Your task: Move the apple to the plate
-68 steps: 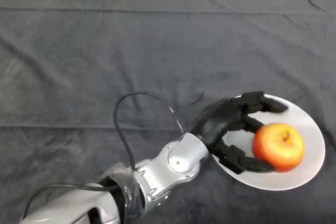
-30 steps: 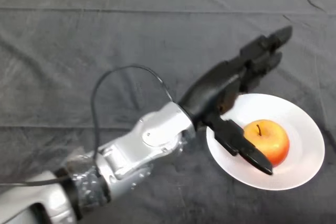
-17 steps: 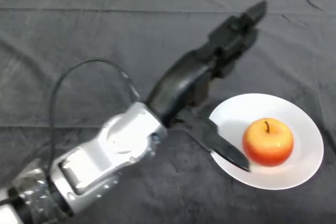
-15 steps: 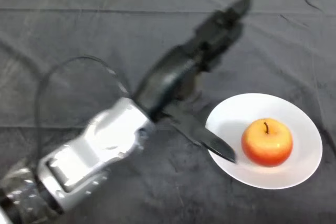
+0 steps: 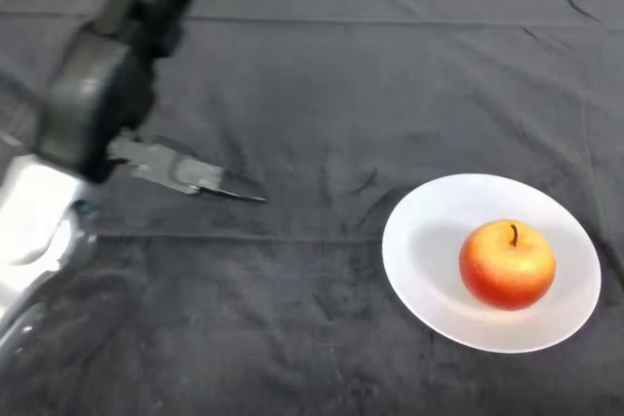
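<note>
A red and yellow apple [image 5: 507, 264] sits upright, stem up, on a white plate [image 5: 429, 241] at the right of the table. My left hand [image 5: 102, 94] is far off at the upper left, raised above the cloth, well apart from the plate. Its fingers are straight and the thumb sticks out to the right. It holds nothing.
The table is covered by a dark grey cloth [image 5: 322, 94] with a few creases. My silver forearm [image 5: 29, 231] runs along the left edge of the view.
My hand let go of the apple, lifted off the plate and swung far to the upper left. The apple stays on the plate, having rolled upright.
</note>
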`<state>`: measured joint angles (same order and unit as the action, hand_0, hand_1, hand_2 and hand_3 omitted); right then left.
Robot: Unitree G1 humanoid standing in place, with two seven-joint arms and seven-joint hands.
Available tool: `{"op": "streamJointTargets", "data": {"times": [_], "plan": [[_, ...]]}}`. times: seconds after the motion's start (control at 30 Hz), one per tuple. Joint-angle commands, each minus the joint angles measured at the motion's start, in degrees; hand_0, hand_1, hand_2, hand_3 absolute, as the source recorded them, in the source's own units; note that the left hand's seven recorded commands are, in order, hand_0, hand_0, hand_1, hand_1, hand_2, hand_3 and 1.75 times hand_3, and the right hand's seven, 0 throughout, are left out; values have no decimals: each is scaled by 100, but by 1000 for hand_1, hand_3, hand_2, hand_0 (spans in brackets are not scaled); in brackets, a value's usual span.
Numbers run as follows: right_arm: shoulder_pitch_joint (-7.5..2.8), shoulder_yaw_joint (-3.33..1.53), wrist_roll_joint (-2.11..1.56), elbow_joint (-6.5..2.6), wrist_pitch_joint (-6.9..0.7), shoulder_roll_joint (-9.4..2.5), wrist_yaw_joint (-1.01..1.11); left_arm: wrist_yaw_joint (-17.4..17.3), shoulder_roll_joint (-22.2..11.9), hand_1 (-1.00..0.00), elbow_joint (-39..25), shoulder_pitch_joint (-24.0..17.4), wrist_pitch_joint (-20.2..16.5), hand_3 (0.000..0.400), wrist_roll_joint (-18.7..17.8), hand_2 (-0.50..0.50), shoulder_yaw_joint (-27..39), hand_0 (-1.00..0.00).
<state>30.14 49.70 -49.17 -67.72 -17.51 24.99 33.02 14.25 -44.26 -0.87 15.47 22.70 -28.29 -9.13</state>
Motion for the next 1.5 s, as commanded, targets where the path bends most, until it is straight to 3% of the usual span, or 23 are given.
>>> {"op": "streamJointTargets", "data": {"times": [0.03, 0.43, 0.7, 1.2, 1.5], "plan": [[10, 88, -51, -3, 40, 79, -41, 111, -426, 0, 158, -275, 142, 0, 99, 0, 381, 0], [4, 85, -53, 16, 37, 73, -52, 567, -446, 0, 380, -1266, 248, 0, 311, 0, 1988, 0], [2, 84, -55, 22, 35, 71, -56, 793, -321, 0, 715, -1560, 294, 0, 484, 0, 2885, 0], [1, 84, -59, 23, 32, 72, -58, 1034, 36, 0, 1810, -1209, 491, 0, 990, 0, 3685, 0], [2, 84, -60, 20, 31, 73, -57, 967, 194, 0, 2463, -902, 671, 0, 1117, 0, 3918, 0]]}}
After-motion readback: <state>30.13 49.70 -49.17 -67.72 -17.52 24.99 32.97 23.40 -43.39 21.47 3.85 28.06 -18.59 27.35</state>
